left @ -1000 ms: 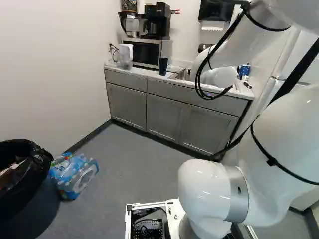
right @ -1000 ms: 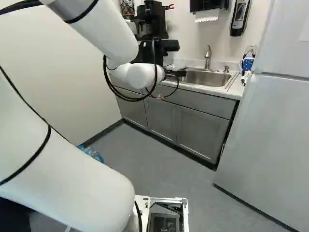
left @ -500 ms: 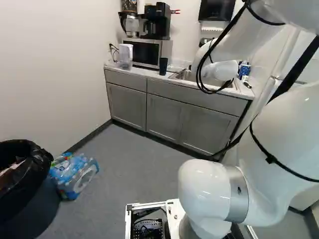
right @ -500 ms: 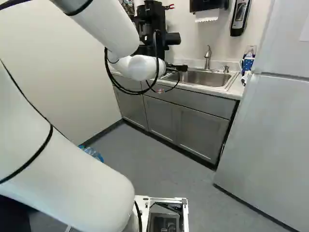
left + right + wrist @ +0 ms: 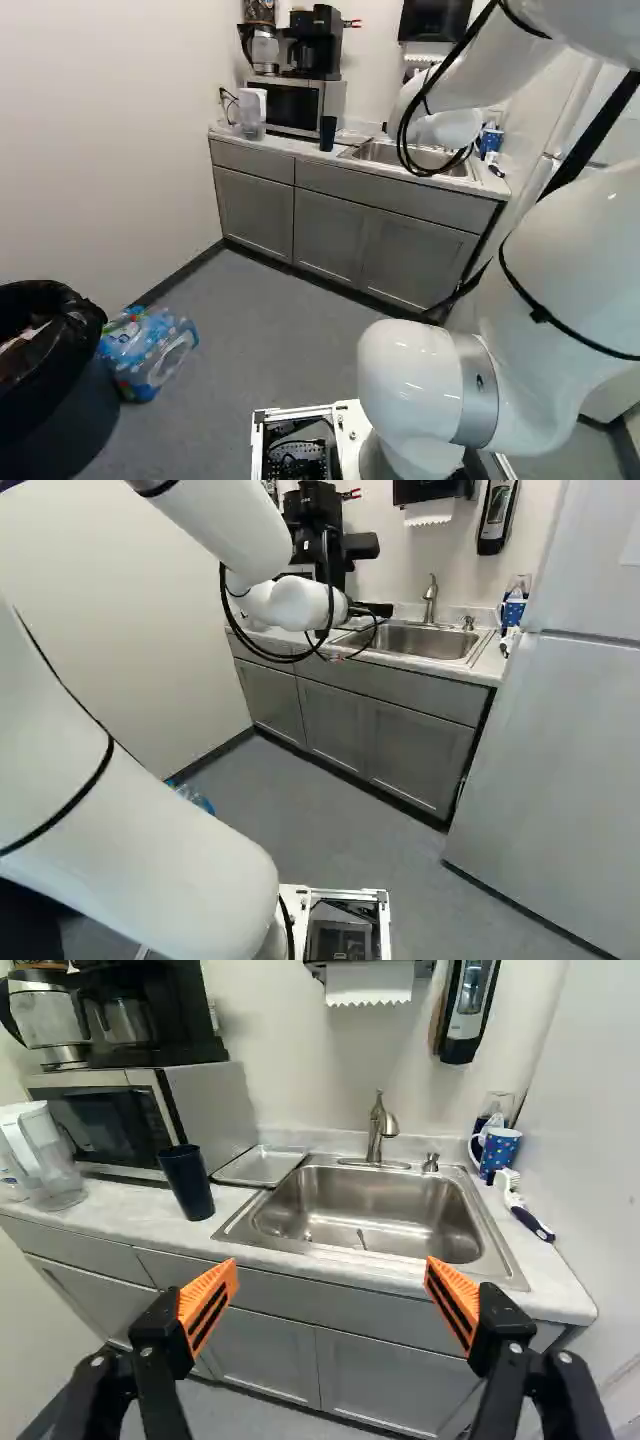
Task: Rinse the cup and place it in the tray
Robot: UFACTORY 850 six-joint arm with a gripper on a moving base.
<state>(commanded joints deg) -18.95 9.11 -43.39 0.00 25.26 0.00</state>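
In the right base view my gripper (image 5: pixel 372 610) appears small and dark by the near left side of the sink. Seen from the wrist, the gripper (image 5: pixel 332 1285) has its orange-padded fingers wide apart, nothing between them. Ahead lies the steel sink (image 5: pixel 365 1205) with its faucet (image 5: pixel 377 1130). A dark blue cup (image 5: pixel 187 1182) stands upright on the counter beside the sink, on the microwave side; the left base view shows this cup (image 5: pixel 328 133) too. The shallow metal tray (image 5: pixel 262 1166) lies between cup and faucet, by the sink's rim.
Beyond the sink's other end stand a dotted blue mug (image 5: pixel 500 1150) and a brush (image 5: pixel 525 1215). A pitcher (image 5: pixel 42 1155) and the microwave (image 5: pixel 110 1125) flank the dark cup. The fridge (image 5: pixel 560 770) stands right of the counter; a bin (image 5: pixel 60 400) and bottles (image 5: pixel 148 350) are on the floor.
The arm's wrist and gripper have risen a little, uncovering more of the sink in the left base view. The base has stayed in place, as have the cup and tray.
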